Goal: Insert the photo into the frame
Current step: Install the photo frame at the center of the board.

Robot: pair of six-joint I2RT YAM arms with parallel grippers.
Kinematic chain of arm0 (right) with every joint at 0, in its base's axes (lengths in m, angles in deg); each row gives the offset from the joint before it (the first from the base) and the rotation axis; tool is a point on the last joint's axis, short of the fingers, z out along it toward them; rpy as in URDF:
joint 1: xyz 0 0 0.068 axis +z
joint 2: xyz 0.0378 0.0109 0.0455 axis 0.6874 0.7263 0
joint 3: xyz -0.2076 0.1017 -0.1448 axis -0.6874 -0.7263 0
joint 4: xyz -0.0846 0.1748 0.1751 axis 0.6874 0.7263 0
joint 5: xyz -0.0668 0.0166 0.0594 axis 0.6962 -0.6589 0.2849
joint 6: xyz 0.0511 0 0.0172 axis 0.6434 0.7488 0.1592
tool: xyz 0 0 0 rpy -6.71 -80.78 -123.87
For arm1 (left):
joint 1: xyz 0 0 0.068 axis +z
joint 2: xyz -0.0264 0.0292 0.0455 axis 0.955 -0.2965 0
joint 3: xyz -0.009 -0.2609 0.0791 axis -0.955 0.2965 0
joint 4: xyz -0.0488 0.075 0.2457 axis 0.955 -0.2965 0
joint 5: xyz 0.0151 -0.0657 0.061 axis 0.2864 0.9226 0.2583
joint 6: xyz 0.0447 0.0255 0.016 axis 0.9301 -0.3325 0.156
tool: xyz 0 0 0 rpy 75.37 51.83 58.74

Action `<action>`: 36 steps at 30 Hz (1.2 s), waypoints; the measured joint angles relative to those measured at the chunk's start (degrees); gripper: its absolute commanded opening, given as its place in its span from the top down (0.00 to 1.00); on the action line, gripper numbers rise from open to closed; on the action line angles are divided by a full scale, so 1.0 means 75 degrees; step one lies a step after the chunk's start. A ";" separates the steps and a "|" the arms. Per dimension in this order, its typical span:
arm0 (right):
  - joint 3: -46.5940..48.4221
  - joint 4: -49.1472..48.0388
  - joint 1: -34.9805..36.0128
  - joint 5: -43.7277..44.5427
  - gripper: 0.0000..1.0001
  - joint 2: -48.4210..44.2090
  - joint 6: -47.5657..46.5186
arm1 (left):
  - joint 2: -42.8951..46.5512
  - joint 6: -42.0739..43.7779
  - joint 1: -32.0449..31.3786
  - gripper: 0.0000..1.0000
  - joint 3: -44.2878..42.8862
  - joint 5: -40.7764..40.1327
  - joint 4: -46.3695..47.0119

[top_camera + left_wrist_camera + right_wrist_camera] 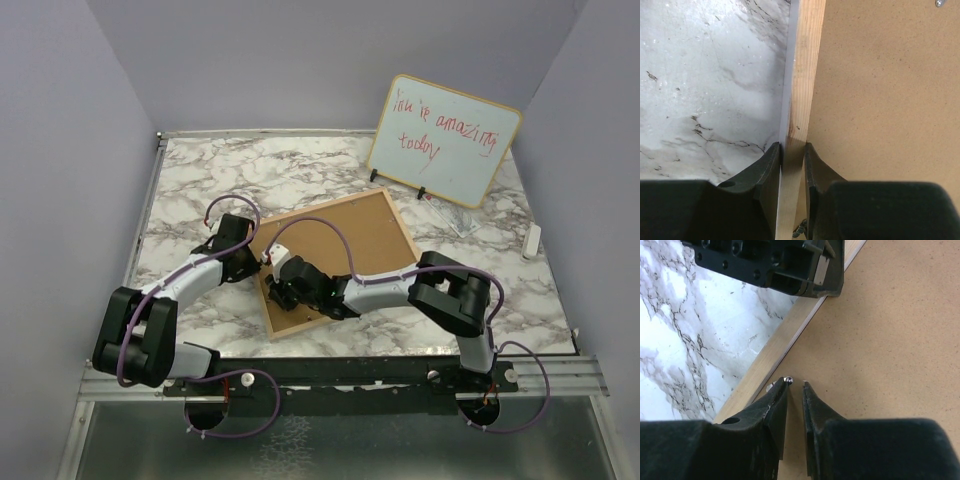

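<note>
My left jaws pinch the frame (802, 75) by its wooden rail. My right jaws stand a slit apart at a small metal tab (785, 380); I cannot tell if they grip it. The frame lies face down on the tabletop (705, 75), backing board (890, 100) up, and the photo is out of view. If the right tips slip off the tab, they may gouge the board or skid the frame.

Whiteboard (445, 140) upright on marble table (200, 180)

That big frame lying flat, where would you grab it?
By its thin wooden rail on the left edge, pinched across from above. The frame lies flat, too wide to span; only the rail stands proud of the backing board.
</note>
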 measured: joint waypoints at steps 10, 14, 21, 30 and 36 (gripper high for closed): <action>-0.0102 -0.0119 0.0009 -0.0012 0.79 -0.0029 -0.0175 | -0.0085 0.0087 0.0119 0.94 -0.0085 0.0178 -0.0082; -0.0245 -0.0219 0.0047 -0.0044 0.79 -0.0102 -0.0297 | -0.0137 0.0172 0.0256 0.95 -0.0125 0.0414 -0.0108; -0.0341 -0.0283 0.0154 -0.0143 0.79 -0.0154 -0.0504 | -0.0388 0.0356 0.0507 0.96 -0.0254 0.0976 -0.0181; -0.0047 -0.0146 0.0210 -0.0009 0.85 0.0032 -0.0551 | -0.0443 0.0440 0.0609 0.96 -0.0280 0.1186 -0.0195; 0.0201 0.0047 0.0230 0.0131 0.88 0.0160 -0.0548 | -0.0449 0.0463 0.0624 0.96 -0.0286 0.1227 -0.0198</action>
